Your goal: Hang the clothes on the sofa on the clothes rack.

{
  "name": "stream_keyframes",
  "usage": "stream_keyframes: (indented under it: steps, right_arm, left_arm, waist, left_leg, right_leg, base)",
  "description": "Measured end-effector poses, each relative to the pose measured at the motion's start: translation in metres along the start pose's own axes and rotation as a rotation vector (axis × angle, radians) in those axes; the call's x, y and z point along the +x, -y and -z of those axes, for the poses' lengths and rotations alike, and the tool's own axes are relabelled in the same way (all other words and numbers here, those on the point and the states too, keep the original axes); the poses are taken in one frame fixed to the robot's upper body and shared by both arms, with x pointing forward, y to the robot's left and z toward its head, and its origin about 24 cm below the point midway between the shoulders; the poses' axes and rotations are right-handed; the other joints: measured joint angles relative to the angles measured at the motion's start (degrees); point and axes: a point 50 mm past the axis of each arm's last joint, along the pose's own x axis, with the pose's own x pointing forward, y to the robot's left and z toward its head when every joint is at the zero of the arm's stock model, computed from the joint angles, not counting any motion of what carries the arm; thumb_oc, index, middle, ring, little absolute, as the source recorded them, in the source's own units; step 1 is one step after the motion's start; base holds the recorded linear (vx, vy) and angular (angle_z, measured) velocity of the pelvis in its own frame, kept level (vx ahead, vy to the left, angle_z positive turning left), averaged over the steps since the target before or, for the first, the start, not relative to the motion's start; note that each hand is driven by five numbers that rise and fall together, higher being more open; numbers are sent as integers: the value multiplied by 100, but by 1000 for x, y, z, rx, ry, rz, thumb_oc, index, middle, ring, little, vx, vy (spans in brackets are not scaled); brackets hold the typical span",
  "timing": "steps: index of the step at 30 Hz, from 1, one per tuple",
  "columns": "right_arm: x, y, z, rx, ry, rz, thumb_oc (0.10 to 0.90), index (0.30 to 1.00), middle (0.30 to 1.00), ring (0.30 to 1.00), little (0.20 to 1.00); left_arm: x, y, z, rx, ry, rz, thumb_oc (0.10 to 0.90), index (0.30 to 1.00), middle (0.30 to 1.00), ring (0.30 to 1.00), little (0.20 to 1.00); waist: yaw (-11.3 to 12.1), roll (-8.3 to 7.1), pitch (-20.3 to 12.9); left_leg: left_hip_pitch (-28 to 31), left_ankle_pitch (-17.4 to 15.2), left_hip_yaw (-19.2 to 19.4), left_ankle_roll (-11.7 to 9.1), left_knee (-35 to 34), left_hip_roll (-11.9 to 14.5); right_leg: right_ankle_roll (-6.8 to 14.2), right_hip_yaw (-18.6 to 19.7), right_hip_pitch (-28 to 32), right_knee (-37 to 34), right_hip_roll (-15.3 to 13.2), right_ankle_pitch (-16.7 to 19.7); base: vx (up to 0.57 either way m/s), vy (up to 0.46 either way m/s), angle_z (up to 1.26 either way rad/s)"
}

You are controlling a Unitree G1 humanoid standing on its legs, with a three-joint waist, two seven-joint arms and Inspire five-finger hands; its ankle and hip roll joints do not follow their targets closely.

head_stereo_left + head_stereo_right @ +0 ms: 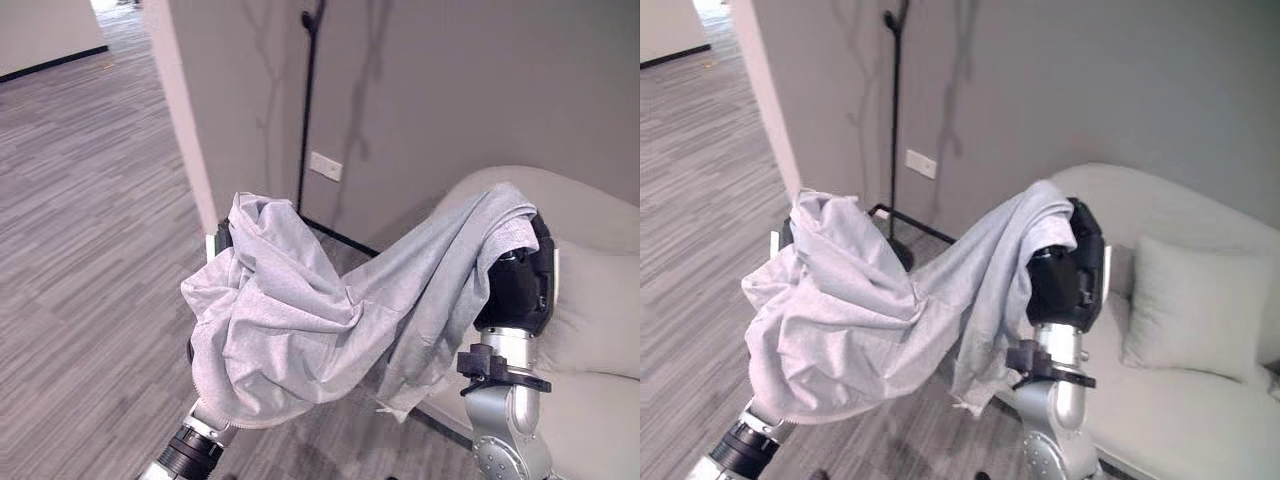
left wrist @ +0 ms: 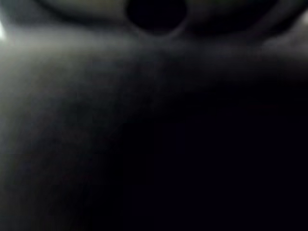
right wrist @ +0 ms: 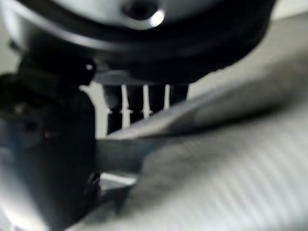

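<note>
grey shirt (image 1: 300, 320) is hanging between both raised hands, off the sofa (image 1: 1200, 400) | left hand (image 1: 222, 240) buried in cloth, can't tell | right hand (image 1: 1070, 270) fingers covered too, can't tell | clothes rack (image 1: 895, 120) is waiting by the wall, so lifting keeps cloth off floor

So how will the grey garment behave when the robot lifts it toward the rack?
Probably floppy: the grey garment sags in folds between the left hand and right hand. It looks thin and light. It may slide off, being draped more than visibly gripped.
</note>
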Motion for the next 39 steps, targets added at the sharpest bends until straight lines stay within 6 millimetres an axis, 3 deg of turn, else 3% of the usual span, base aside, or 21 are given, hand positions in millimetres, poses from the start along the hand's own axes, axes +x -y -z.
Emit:
stream_keyframes:
  steps: [1,3,4,6,7,9,11,12,13,17,18,21,22,23,25,29,31,34,37,38,39]
  right_arm:
    - [4,-6,1,14,4,-23,400,300,300,300,300]
    - [9,-15,1,31,20,-54,400,300,300,300,300]
    - [8,-17,2,27,8,-78,400,300,300,300,300]
    - [4,-13,4,-15,-22,-98,400,300,300,300,300]
    - [2,-12,4,-36,-39,-112,400,300,300,300,300]
    - [4,-12,3,-48,-36,-136,400,300,300,300,300]
    - [5,-13,2,-52,-34,-161,400,300,300,300,300]
    - [6,-13,1,-58,-30,-168,400,300,300,300,300]
    - [7,-13,1,-67,-30,-175,400,300,300,300,300]
    - [9,-12,-1,-81,-23,-183,400,300,300,300,300]
    - [11,-14,-2,-76,-11,-190,400,300,300,300,300]
    - [13,-16,-5,-72,5,-202,400,300,300,300,300]
    - [14,-17,-6,-76,12,-211,400,300,300,300,300]
    - [15,-16,-7,-89,15,-217,400,300,300,300,300]
    - [16,-14,-10,-116,27,-224,400,300,300,300,300]
    - [26,-10,-17,-246,101,-248,400,300,300,300,300]
    - [34,-6,-16,-322,139,-232,400,300,300,300,300]
    - [44,-5,-18,-394,195,-196,400,300,300,300,300]
    - [47,-12,-27,-493,293,-226,400,300,300,300,300]
    - [48,-15,-39,-558,385,-233,400,300,300,300,300]
    - [48,-17,-43,-582,411,-236,400,300,300,300,300]
  left_arm:
    - [2,-7,-3,22,17,-14,400,300,300,300,300]
    - [6,-13,-10,29,48,-31,400,300,300,300,300]
    - [8,-15,-17,9,75,-67,400,300,300,300,300]
    - [9,-14,-22,-30,98,-97,400,300,300,300,300]
    - [10,-15,-23,-22,108,-101,400,300,300,300,300]
    - [7,-11,-22,-24,111,-87,400,300,300,300,300]
    - [3,-9,-19,-27,91,-72,400,300,300,300,300]
    - [2,-7,-17,-34,81,-65,400,300,300,300,300]
    - [0,-4,-15,-37,67,-57,400,300,300,300,300]
    - [-3,2,-12,-62,49,-34,400,300,300,300,300]
    - [-3,2,-13,-57,54,-10,400,300,300,300,300]
    - [-2,2,-14,-55,61,0,400,300,300,300,300]
    - [-1,1,-15,-51,67,-9,400,300,300,300,300]
    - [-1,0,-15,-47,70,-15,400,300,300,300,300]
    - [1,-2,-18,0,103,-26,400,300,300,300,300]
    - [15,-18,-36,264,292,-108,400,300,300,300,300]
    - [29,-23,-47,365,398,-150,400,300,300,300,300]
    - [50,-22,-73,424,585,-254,400,300,300,300,300]
    - [53,-32,-93,507,717,-319,400,300,300,300,300]
    - [54,-33,-99,536,774,-351,400,300,300,300,300]
    - [55,-32,-102,540,795,-358,400,300,300,300,300]
  waist:
    - [198,42,20]
    - [222,129,78]
    - [201,310,167]
    - [138,523,313]
    - [3,509,314]
    - [-128,520,332]
    - [-120,291,226]
    - [-161,214,218]
    - [-150,268,235]
    - [-54,390,253]
    - [-41,351,230]
    - [77,271,184]
    - [122,262,184]
    - [137,272,177]
    - [73,245,180]
    - [2,142,202]
    - [-22,142,202]
    - [-59,163,186]
    - [-79,248,120]
    - [-98,403,-194]
    - [-82,443,-262]
  left_leg:
    - [98,-34,294,72,-92,-100]
    - [280,-10,531,183,-350,-225]
    - [684,139,717,415,-930,-295]
    - [984,225,874,496,-1258,-132]
    - [1016,228,919,469,-1257,-115]
    - [1074,106,968,394,-1257,-121]
    - [1107,31,1017,303,-1258,-295]
    - [1150,3,957,263,-1256,-395]
    - [1187,3,924,242,-1257,-371]
    - [1539,-59,853,82,-1218,-170]
    - [1450,-239,843,-191,-683,-63]
    - [931,-419,824,-434,807,88]
    - [387,-419,824,-534,2139,355]
    - [105,-448,836,-539,2688,533]
    - [-118,-453,848,-541,2675,671]
    - [-73,-324,954,-625,-263,583]
    - [-148,136,645,-716,-1316,592]
    - [-760,490,111,-766,-1219,856]
    - [-405,598,293,-496,-1121,803]
    - [-174,763,392,-143,-1117,365]
    - [-77,1132,428,131,-1173,195]
  right_leg:
    - [-60,-120,-221,44,-124,445]
    - [-201,-404,-340,-30,-277,896]
    - [155,-549,-771,608,-135,145]
    - [89,-633,-920,979,745,-1162]
    - [24,-756,-1025,1049,1226,-1475]
    - [125,-820,-1084,876,1767,-1724]
    - [-78,-966,-995,-97,2299,-1630]
    - [-628,-945,-815,-429,2342,-1367]
    - [-841,-956,-666,-638,2426,-1216]
    - [-856,-940,-40,-1174,2699,-1213]
    - [-846,-943,216,-1395,2723,-1277]
    - [-1010,-905,477,-1579,2603,-1301]
    - [-1098,-869,619,-1629,2574,-1365]
    - [-1145,-875,693,-1642,2601,-1404]
    - [-1160,-851,785,-1661,2604,-1506]
    - [-1027,-546,957,-1674,2595,-1575]
    - [-922,-454,1076,-1674,2626,-1649]
    - [-760,-399,1338,-1677,2570,-1842]
    - [-487,-153,1846,-1677,2314,-2140]
    - [-200,-130,1981,-1615,1895,-2344]
    - [-97,-164,1956,-1407,1753,-2400]
  base:
    - [194,497,-84]
    - [126,430,-81]
    - [96,337,-62]
    - [114,189,-56]
    - [128,92,-21]
    - [133,86,-16]
    - [176,35,-15]
    - [233,-17,8]
    - [235,-50,7]
    - [238,-125,-2]
    - [194,-167,2]
    - [180,-157,-4]
    - [195,-90,-8]
    - [249,2,-3]
    - [270,112,-7]
    - [262,159,-37]
    - [166,73,-30]
    - [482,217,-41]
    - [574,374,-50]
    - [589,541,-51]
    - [324,354,-25]
